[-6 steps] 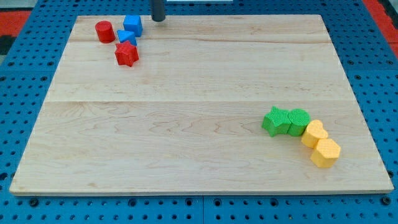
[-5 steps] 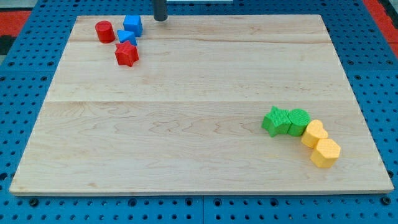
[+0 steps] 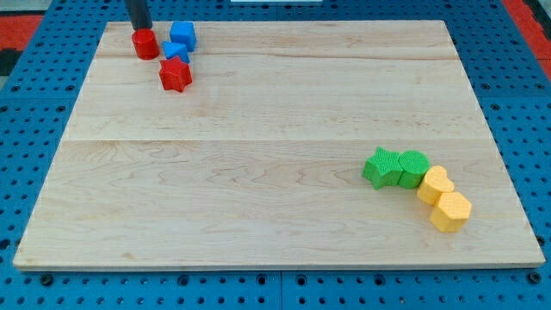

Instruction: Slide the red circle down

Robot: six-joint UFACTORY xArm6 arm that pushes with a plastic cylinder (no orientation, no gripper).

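The red circle (image 3: 145, 45) sits near the top left corner of the wooden board (image 3: 275, 146). My tip (image 3: 140, 27) is just above it toward the view's top, touching or nearly touching its far edge. A blue cube (image 3: 182, 35) stands to the right of the circle, with a smaller blue block (image 3: 175, 52) below it. A red star (image 3: 175, 75) lies below those.
A green star (image 3: 380, 168) and a green round block (image 3: 413, 166) sit at the lower right, joined by two yellow blocks (image 3: 435, 185) (image 3: 450, 211) in a chain. The board rests on a blue pegboard (image 3: 34, 103).
My tip has moved left along the top edge, from right of the blue cube to just above the red circle. No block has visibly moved.
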